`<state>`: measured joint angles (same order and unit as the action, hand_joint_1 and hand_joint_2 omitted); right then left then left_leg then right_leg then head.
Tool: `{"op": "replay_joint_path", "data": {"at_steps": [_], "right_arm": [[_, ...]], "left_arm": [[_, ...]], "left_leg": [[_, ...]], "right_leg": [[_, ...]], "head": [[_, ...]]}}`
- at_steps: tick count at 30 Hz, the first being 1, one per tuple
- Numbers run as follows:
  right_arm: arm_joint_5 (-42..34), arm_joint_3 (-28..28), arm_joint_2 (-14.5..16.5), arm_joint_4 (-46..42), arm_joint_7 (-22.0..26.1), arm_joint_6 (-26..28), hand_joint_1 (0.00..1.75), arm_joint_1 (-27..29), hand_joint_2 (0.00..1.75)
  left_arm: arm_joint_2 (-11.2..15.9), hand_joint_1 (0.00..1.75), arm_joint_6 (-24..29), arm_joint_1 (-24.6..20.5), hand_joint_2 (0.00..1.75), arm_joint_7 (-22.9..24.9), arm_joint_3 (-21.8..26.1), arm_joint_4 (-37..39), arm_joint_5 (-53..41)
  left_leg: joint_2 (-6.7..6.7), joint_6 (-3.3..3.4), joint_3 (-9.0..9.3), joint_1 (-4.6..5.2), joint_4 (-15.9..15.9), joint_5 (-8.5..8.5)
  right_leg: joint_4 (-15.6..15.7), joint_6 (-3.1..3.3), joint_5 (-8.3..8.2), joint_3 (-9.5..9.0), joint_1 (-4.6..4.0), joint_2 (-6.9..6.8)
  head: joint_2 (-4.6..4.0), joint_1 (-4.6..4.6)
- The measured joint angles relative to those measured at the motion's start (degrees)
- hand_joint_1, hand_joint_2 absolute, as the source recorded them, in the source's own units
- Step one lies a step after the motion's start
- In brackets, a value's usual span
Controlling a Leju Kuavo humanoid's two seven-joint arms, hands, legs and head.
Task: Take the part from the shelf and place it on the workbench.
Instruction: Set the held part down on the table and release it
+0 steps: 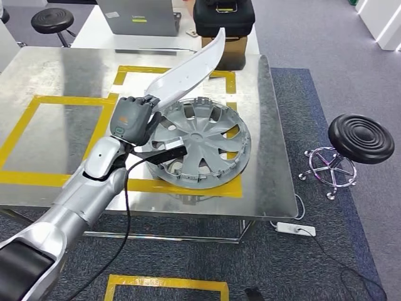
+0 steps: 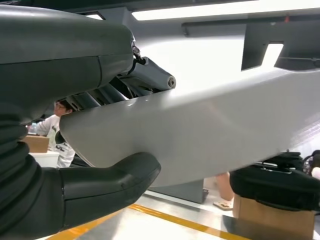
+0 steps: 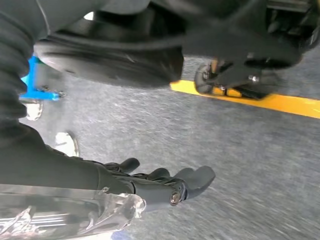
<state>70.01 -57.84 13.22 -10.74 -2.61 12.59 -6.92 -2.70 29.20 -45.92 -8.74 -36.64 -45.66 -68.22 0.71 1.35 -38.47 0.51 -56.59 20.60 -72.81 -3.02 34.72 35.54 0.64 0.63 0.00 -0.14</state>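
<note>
My left hand (image 1: 131, 119) holds a long, curved, light grey part (image 1: 189, 70) by its near end, above the metal workbench (image 1: 56, 75). The part slants up and away over the bench, its far tip toward the back edge. In the left wrist view the part (image 2: 211, 125) lies between the thumb (image 2: 109, 182) and the fingers (image 2: 147, 77). A silver hubcap (image 1: 201, 143) lies flat on the bench just right of that hand, under the part. My right hand (image 3: 166, 182) hangs over grey carpet with its fingers stretched out and nothing in it.
Yellow tape outlines squares on the workbench (image 1: 61, 100). A laptop (image 1: 140, 15) and a black case on a cardboard box (image 1: 223, 25) stand behind the bench. A black stool (image 1: 361, 139) stands at the right, a power strip (image 1: 296, 229) on the floor.
</note>
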Motion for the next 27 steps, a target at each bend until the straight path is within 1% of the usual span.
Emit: {"op": "replay_joint_path", "data": {"at_steps": [1, 2, 3, 4, 5, 6, 7, 8, 9, 10, 11, 12, 13, 14, 15, 16, 17, 18, 19, 20, 21, 22, 23, 24, 25, 26, 27], "right_arm": [[0.0, 0.0, 0.0, 0.0, 0.1, 0.0, 0.0, -0.1, 1.75], [0.0, 0.0, 0.0, 0.0, 0.1, 0.0, 0.0, -0.2, 1.75], [0.0, -0.1, 0.0, 0.0, 0.1, 0.0, 0.0, -0.2, 1.75], [0.0, -0.1, 0.0, 0.0, 0.1, 0.0, 0.0, -0.2, 1.75], [0.0, -0.1, 0.0, 0.0, 0.1, 0.0, 0.0, -0.2, 1.75], [0.0, -0.1, 0.0, 0.0, 0.1, 0.0, 0.0, -0.1, 1.75], [0.0, -0.1, 0.0, 0.0, 0.1, 0.0, 0.0, -0.1, 1.75], [0.0, -0.1, 0.0, 0.0, 0.1, 0.0, 0.0, -0.1, 1.75], [0.0, -0.1, 0.0, 0.0, 0.1, -0.1, 0.0, -0.2, 1.75], [0.1, -0.1, 0.0, 0.0, 0.1, -0.1, 0.0, -0.3, 1.75], [0.1, -0.1, 0.1, 0.0, 0.1, -0.1, 0.0, -0.3, 1.75], [0.2, -0.1, 0.2, 0.0, 0.1, -0.1, 0.0, -0.3, 1.75], [0.2, -0.1, 0.2, 0.0, 0.1, -0.1, 0.0, -0.3, 1.75], [0.2, -0.1, 0.2, 0.0, 0.0, -0.1, 0.0, -0.3, 1.75], [0.2, -0.1, 0.2, 0.0, 0.0, -0.1, 0.0, -0.2, 1.75], [0.3, -0.1, 0.2, 0.0, 0.0, -0.1, 0.0, -0.2, 1.75], [0.3, -0.1, 0.2, 0.0, 0.0, -0.1, 0.0, -0.1, 1.75], [0.3, -0.1, 0.2, 0.0, 0.0, -0.1, 0.0, -0.1, 1.75], [0.4, -0.1, 0.2, 0.0, 0.0, -0.1, 0.0, -0.1, 1.75], [0.4, -0.1, 0.2, 0.0, -0.1, -0.1, 0.0, -0.1, 1.75], [0.5, -0.1, 0.2, 0.0, -0.1, -0.1, 0.0, -0.1, 1.75], [0.5, -0.1, 0.2, 0.0, -0.1, -0.1, 0.0, -0.1, 1.75], [0.5, -0.1, 0.2, 0.0, -0.2, 0.0, 0.0, -0.1, 1.75], [0.5, -0.1, 0.1, 0.0, -0.2, 0.0, 0.0, -0.1, 1.75], [0.5, -0.1, 0.1, 0.0, -0.2, 0.0, 0.0, 0.0, 1.75], [0.6, -0.1, 0.0, 0.0, -0.2, 0.0, 0.0, 0.0, 1.75], [0.6, -0.1, 0.0, 0.0, -0.2, 0.0, 0.0, 0.1, 1.75]], "left_arm": [[0.0, 1.75, 0.0, 0.2, 1.75, 0.0, 0.0, 0.0, 0.0], [0.0, 1.75, 0.0, 0.4, 1.75, 0.0, 0.0, 0.0, 0.0], [0.0, 1.75, 0.0, 0.5, 1.75, 0.0, 0.0, 0.0, 0.0], [0.0, 1.75, 0.0, 0.6, 1.75, 0.0, 0.0, 0.0, 0.0], [0.0, 1.75, 0.0, 0.6, 1.75, 0.0, 0.0, 0.0, 0.0], [0.0, 1.75, 0.0, 0.6, 1.75, 0.0, 0.0, 0.0, 0.0], [0.0, 1.75, 0.0, 0.6, 1.75, 0.0, 0.0, 0.0, 0.0], [0.0, 1.75, 0.0, 0.5, 1.75, 0.0, 0.0, 0.1, 0.0], [0.0, 1.75, 0.1, 0.5, 1.75, 0.0, 0.0, 0.1, 0.0], [-0.1, 1.75, 0.2, 0.4, 1.75, 0.0, 0.0, 0.0, 0.1], [-0.1, 1.75, 0.3, 0.4, 1.75, 0.0, 0.0, 0.0, 0.1], [-0.1, 1.75, 0.4, 0.3, 1.75, 0.0, 0.0, 0.0, 0.1], [-0.1, 1.75, 0.5, 0.3, 1.75, 0.0, 0.0, 0.0, 0.1], [-0.1, 1.75, 0.6, 0.3, 1.75, 0.0, 0.0, 0.0, 0.1], [0.0, 1.75, 0.7, 0.4, 1.75, 0.0, 0.0, 0.0, 0.1], [0.0, 1.75, 0.7, 0.6, 1.75, 0.0, 0.0, 0.0, 0.1], [0.1, 1.75, 0.7, 0.8, 1.75, 0.0, 0.0, 0.0, 0.1], [0.2, 1.75, 0.7, 1.0, 1.75, 0.0, 0.0, 0.0, 0.1], [0.2, 1.75, 0.7, 1.1, 1.75, 0.0, 0.0, 0.0, 0.1], [0.2, 1.75, 0.6, 1.1, 1.75, 0.0, 0.0, 0.0, 0.1], [0.3, 1.75, 0.6, 1.1, 1.75, 0.0, 0.0, 0.0, 0.2], [0.3, 1.75, 0.6, 1.0, 1.75, 0.0, 0.0, 0.0, 0.2], [0.3, 1.75, 0.6, 1.0, 1.75, 0.0, 0.0, 0.0, 0.2], [0.2, 1.75, 0.7, 1.1, 1.75, 0.0, 0.0, 0.0, 0.2], [0.2, 1.75, 0.7, 1.1, 1.75, 0.0, 0.0, 0.1, 0.2], [0.2, 1.75, 0.6, 1.2, 1.75, 0.0, 0.0, 0.1, 0.2], [0.2, 1.75, 0.6, 1.2, 1.75, 0.0, 0.0, 0.1, 0.1]], "left_leg": [[0.02, 0.19, 0.86, 0.19, 0.0, 0.76], [0.05, 0.32, 1.89, 0.38, 0.0, 1.57], [0.09, 0.41, 3.11, 0.57, 0.0, 2.46], [0.12, 0.47, 4.41, 0.75, 0.0, 3.4], [0.14, 0.48, 5.55, 0.88, 0.0, 4.31], [0.2, 0.43, 6.54, 1.04, -0.1, 5.2], [0.27, 0.28, 7.19, 1.16, -0.2, 5.93], [0.34, 0.06, 7.63, 1.23, -0.4, 6.41], [0.42, -0.18, 7.95, 1.3, -0.6, 6.67], [0.42, -0.39, 8.04, 1.36, -0.7, 6.75], [0.36, -0.7, 7.78, 1.39, -1.6, 6.65], [0.28, -1.09, 6.89, 1.34, -3.2, 6.74], [0.2, -1.55, 5.34, 1.2, -5.7, 7.28], [0.13, -2.09, 3.18, 0.92, -9.1, 8.34], [0.11, -2.52, 0.82, 0.59, -12.3, 9.86], [0.09, -2.9, -1.32, 0.25, -14.7, 11.13], [0.07, -3.24, -2.81, -0.09, -15.7, 11.39], [0.05, -3.58, -3.35, -0.44, -14.9, 10.19], [0.02, -3.96, -3.01, -0.82, -12.5, 7.68], [-0.05, -4.41, -2.08, -1.24, -9.0, 4.4], [-0.12, -4.82, -1.07, -1.59, -5.3, 2.03], [-0.24, -4.84, -0.31, -1.81, -2.7, 0.77], [-0.31, -4.6, 0.02, -1.89, -1.2, 0.24], [-0.35, -4.14, 0.09, -1.83, -0.6, 0.6], [-0.37, -3.71, 0.05, -1.85, -0.7, 0.52], [-0.32, -3.56, 0.01, -1.93, -0.7, 0.26], [-0.26, -3.53, 0.03, -2.04, -0.6, 0.24]], "right_leg": [[-1.5, 0.04, 2.05, 2.16, -0.19, -0.03], [-1.5, 0.12, 3.42, 3.6, -0.36, -0.06], [0.0, 0.34, 3.35, 4.28, -0.5, -0.08], [2.7, 0.64, 1.4, 4.35, -0.64, -0.09], [6.1, 1.02, -2.65, 4.14, -0.84, -0.13], [9.5, 1.44, -7.08, 4.05, -1.06, -0.14], [12.0, 1.79, -10.72, 3.82, -1.28, -0.15], [13.6, 2.12, -13.16, 3.67, -1.47, -0.16], [14.3, 2.38, -13.79, 3.42, -1.53, -0.15], [14.4, 2.56, -13.81, 2.88, -1.43, -0.16], [14.7, 2.75, -13.77, 2.42, -1.24, -0.17], [15.0, 2.93, -13.62, 1.92, -1.01, -0.17], [15.2, 3.04, -13.41, 1.5, -0.78, -0.17], [15.3, 3.1, -13.12, 1.19, -0.6, -0.16], [15.3, 3.08, -12.79, 0.97, -0.42, -0.14], [15.3, 2.94, -12.42, 0.7, -0.21, -0.11], [15.3, 2.72, -12.01, 0.34, 0.02, -0.06], [15.3, 2.41, -11.55, -0.13, 0.28, 0.0], [15.2, 2.03, -11.05, -0.69, 0.57, 0.04], [15.1, 1.6, -10.53, -1.26, 0.84, 0.07], [14.8, 1.14, -10.01, -1.7, 0.97, 0.09], [14.6, 0.71, -9.58, -1.85, 1.02, 0.08], [14.4, 0.25, -9.18, -1.87, 0.99, 0.07], [14.4, -0.16, -8.9, -1.81, 0.94, 0.04], [14.6, -0.56, -8.65, -1.78, 0.92, 0.01], [14.8, -0.78, -8.56, -1.95, 0.88, 0.01], [15.1, -0.75, -8.61, -2.12, 0.84, 0.0]], "head": [[0.0, 0.08], [0.0, 0.16], [0.0, 0.22], [0.0, 0.3], [0.0, 0.33], [0.0, 0.35], [0.0, 0.32], [0.0, 0.28], [0.0, 0.24], [0.0, 0.23], [0.0, 0.1], [0.0, -0.05], [0.0, -0.19], [0.0, -0.37], [0.0, -0.41], [0.0, -0.42], [0.0, -0.43], [0.0, -0.44], [0.0, -0.44], [0.0, -0.45], [0.0, -0.55], [0.0, -0.69], [0.0, -0.78], [0.0, -0.9], [0.0, -0.91], [0.0, -0.83], [0.0, -0.74]]}}
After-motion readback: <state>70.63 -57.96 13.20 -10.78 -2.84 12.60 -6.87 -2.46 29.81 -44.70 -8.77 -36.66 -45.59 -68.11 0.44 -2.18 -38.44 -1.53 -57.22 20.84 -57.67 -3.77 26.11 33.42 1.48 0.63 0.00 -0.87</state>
